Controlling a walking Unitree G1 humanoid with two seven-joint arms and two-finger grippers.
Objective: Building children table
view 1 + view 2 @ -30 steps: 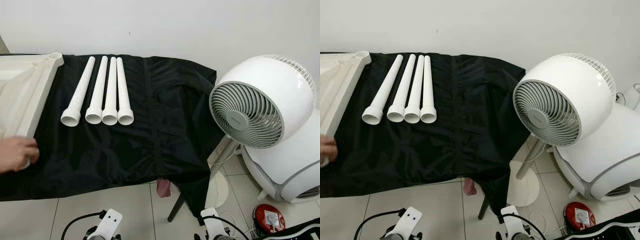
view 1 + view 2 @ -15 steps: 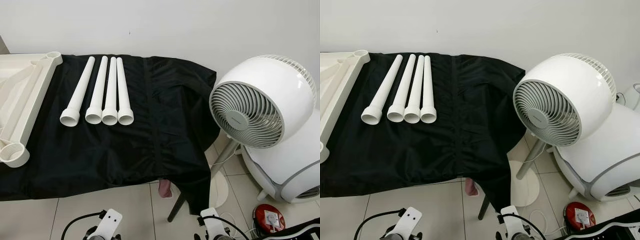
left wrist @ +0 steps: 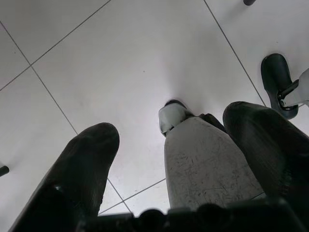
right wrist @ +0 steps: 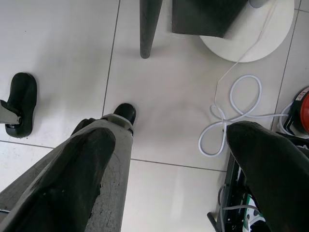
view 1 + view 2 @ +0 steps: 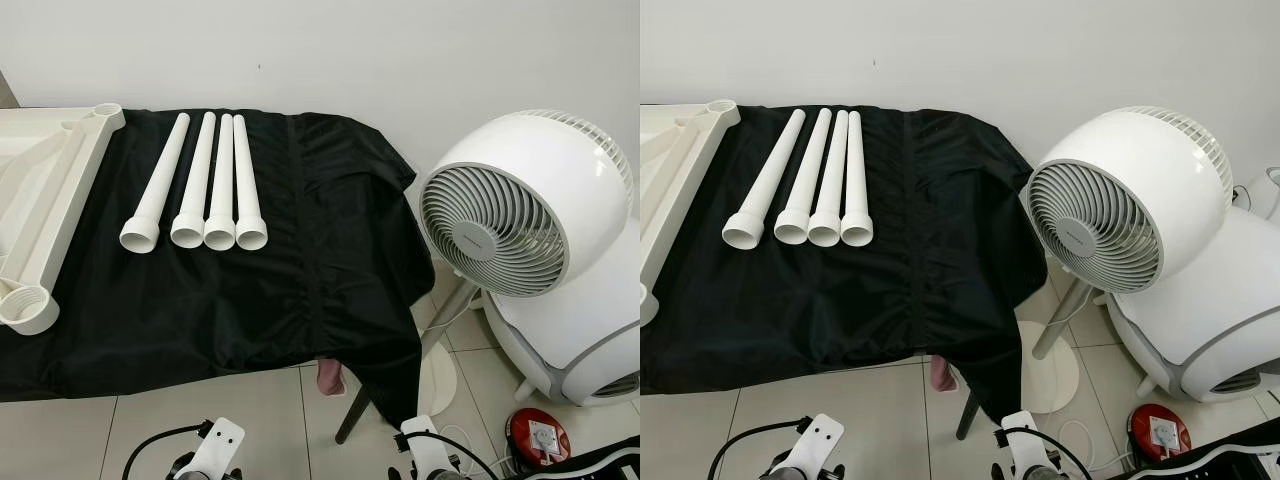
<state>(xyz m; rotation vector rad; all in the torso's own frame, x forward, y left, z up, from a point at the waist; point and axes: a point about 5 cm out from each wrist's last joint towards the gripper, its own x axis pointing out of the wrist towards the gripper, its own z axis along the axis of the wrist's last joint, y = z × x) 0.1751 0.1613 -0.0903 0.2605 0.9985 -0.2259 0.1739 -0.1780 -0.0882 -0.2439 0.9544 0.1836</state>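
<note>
Ahead we count four smooth white tubular legs [image 5: 196, 186], flared at their near ends, side by side on the black-clothed worktop [image 5: 300, 290], beside one ribbed cream tabletop [image 5: 45, 200]. Our left gripper [image 3: 169, 145] and right gripper [image 4: 169, 159] hang apart above the floor tiles.

Glossy black jaws – scuffed grey leg [image 3: 205, 164], black foot [image 4: 124, 112]

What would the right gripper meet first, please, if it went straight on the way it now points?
Most likely the pale tiled floor. The right gripper hangs pointing down, jaws open, nothing between them. A looped white cable lies just beside that line, so depth leaves some doubt.
</note>
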